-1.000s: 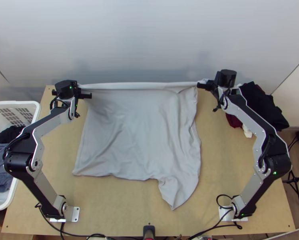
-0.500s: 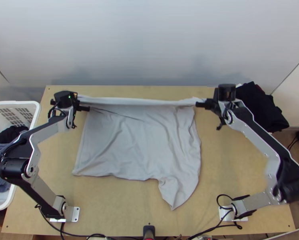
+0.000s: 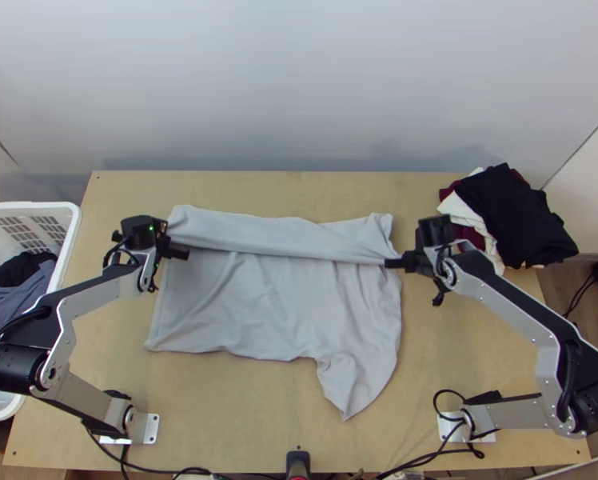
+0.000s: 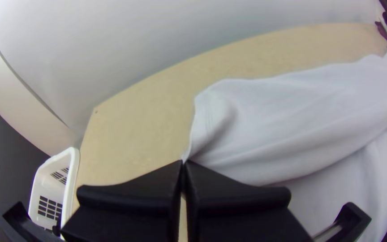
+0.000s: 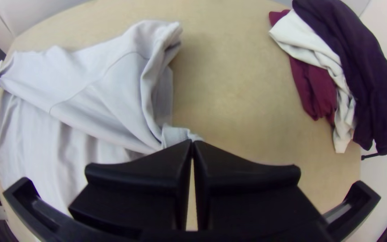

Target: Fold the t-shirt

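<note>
One t-shirt between left gripper and right gripper, its flap pinched in both.

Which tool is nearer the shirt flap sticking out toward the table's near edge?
Right. The right tool grips the shirt on the same side as the flap, farther from the arms' bases; the left tool grips the opposite side, across the shirt.

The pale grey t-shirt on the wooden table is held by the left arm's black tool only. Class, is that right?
Wrong on "only": the right wrist view shows the right arm's black tool gripping the pale grey t-shirt too. The left arm's black tool does hold it. The rest stands.
</note>
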Controlling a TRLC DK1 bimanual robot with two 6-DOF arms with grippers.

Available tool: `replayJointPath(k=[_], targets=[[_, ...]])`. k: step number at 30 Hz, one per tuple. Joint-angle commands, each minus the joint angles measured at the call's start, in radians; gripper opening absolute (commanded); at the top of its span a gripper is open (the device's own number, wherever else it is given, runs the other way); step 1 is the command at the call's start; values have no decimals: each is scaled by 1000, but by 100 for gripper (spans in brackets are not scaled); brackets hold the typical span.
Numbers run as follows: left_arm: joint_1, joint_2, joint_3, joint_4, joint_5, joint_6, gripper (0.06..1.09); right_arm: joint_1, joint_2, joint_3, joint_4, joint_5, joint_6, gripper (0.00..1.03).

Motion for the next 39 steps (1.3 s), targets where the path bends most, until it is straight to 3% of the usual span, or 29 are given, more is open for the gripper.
replayJointPath(k=[1,2,3,4,5,7,12,16,22,26,30,36,39], targets=[[10,-9,-29,-116,3,-10,50,45,14,-55,-15,-2,1,16],[17,-8,-17,-164,3,-26,78,48,5,-57,-20,-2,-4,37],[24,-8,-2,-221,4,-43,101,48,-15,-61,-20,-2,-2,65],[27,-9,18,-285,6,-46,104,48,-43,-67,-21,-4,-2,91],[34,-13,35,-346,9,-58,104,48,-74,-70,-30,-10,-7,100],[51,-40,55,-440,35,-78,104,48,-127,-67,-61,-53,-7,100],[93,-229,38,-670,215,-81,104,82,-330,-93,-171,-163,-4,100],[94,-388,4,-810,250,-50,104,131,-489,-113,-316,-317,-8,99],[122,-589,-75,-982,302,145,104,269,-537,-115,-644,-442,-73,99],[180,-628,-74,-1107,391,237,104,310,-609,-95,-693,-522,-125,99],[201,-638,-54,-1268,494,309,104,384,-609,-97,-728,-527,-148,99],[192,-672,-94,-1403,526,399,104,479,-595,-97,-811,-530,-146,99],[189,-698,-135,-1396,526,425,104,504,-587,-107,-810,-528,-156,99]])
